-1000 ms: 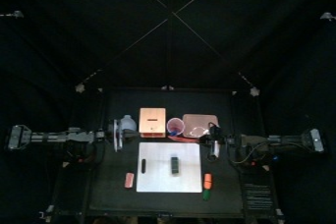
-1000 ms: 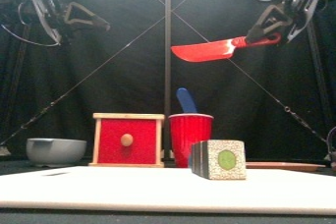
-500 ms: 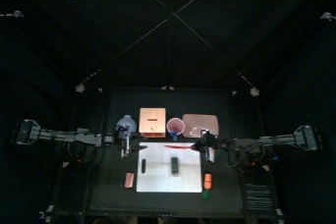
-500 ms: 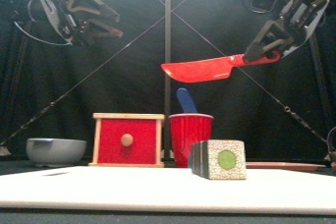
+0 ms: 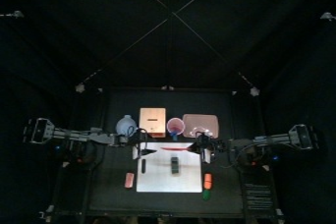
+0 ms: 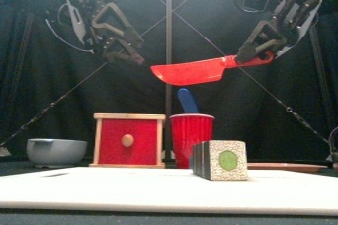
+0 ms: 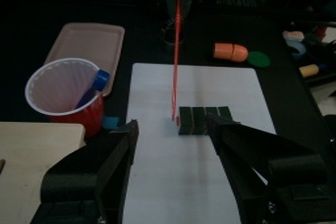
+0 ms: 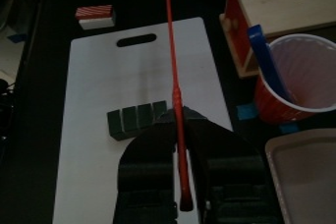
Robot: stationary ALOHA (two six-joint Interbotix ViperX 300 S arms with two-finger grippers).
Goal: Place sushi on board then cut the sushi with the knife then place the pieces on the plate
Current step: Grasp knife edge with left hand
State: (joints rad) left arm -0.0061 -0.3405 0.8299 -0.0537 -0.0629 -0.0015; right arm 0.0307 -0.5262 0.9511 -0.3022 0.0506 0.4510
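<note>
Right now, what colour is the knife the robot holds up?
Red. The front view shows the knife best, held in the right gripper.

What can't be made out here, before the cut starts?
Front view: the sushi roll shows one end face; its blocks behind are hidden.
Top view: the toys beside the white board are too small to identify.
Right wrist view: the red knife, in the right claw, shows edge-on; its blade face is unseen.

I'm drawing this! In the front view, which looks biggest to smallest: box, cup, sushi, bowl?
1. Box.
2. Cup and sushi look about alike; the sushi sits nearer the camera, so no ranking.
3. Bowl.
</note>
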